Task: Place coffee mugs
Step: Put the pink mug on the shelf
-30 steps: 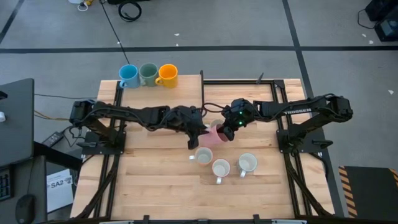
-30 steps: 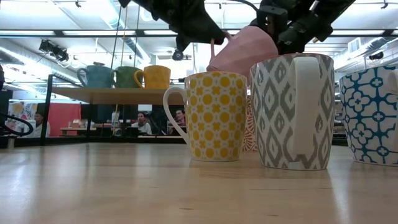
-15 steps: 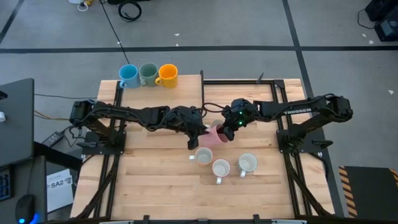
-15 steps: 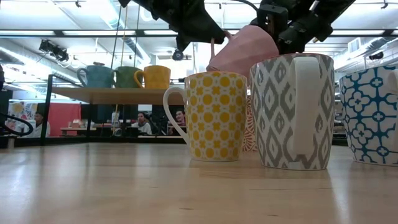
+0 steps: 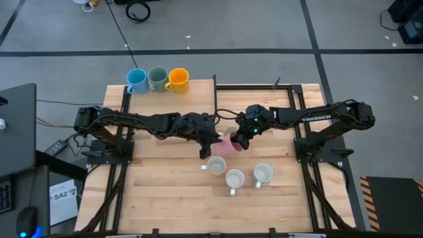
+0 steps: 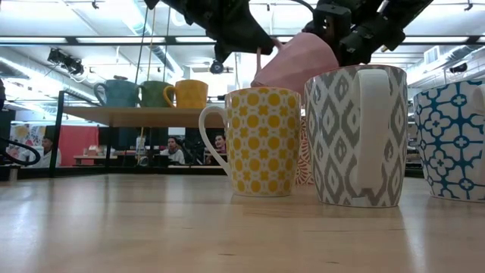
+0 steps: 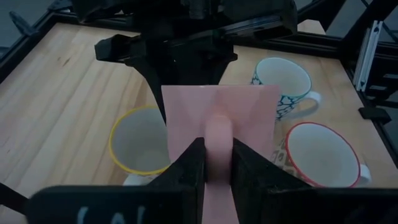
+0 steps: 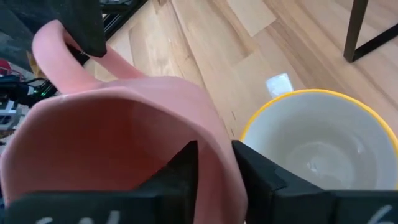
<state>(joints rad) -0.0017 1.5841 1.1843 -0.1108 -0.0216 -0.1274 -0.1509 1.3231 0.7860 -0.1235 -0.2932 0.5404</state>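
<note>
**1. Position.** The pink mug (image 5: 228, 143) hangs tilted in the air over the middle of the tabletop (image 5: 165, 192), between my 2 claws. It is just above and behind a group of patterned mugs: yellow (image 5: 215, 164), grey (image 5: 234, 178) and blue-patterned (image 5: 262, 173). A red-rimmed mug (image 7: 322, 154) stands close by. 3 plain mugs, blue (image 5: 137, 79), green (image 5: 158, 78) and orange-yellow (image 5: 178, 79), stand in a row on the shelf (image 6: 151, 115) at the far left corner.

**2. Claw state.** My left claw (image 7: 217, 146) is pinched narrow on the pink mug's handle (image 7: 217, 127), with 1 finger on each flank. My right claw (image 8: 214, 155) is at the mug's rim, astride its wall. I cannot tell whether it grips or has let go.

**3. Handling, as I judge it.**
- Ceramic: rigid, no give under pressure, likely to chip on a knock or break in a fall.
- Glazed surface: probably slippery against my pads.
- Weight: moderate for its size. Carried by the handle alone, the body will tend to swing down around the pinch.

**4. Where to hold.** The handle gives a narrow, secure pinch and fixes the mug's heading. The rim wall is the 2nd option.

**5. Caution.** The patterned mugs stand close below, so keep the pink mug clear of their rims.
</note>
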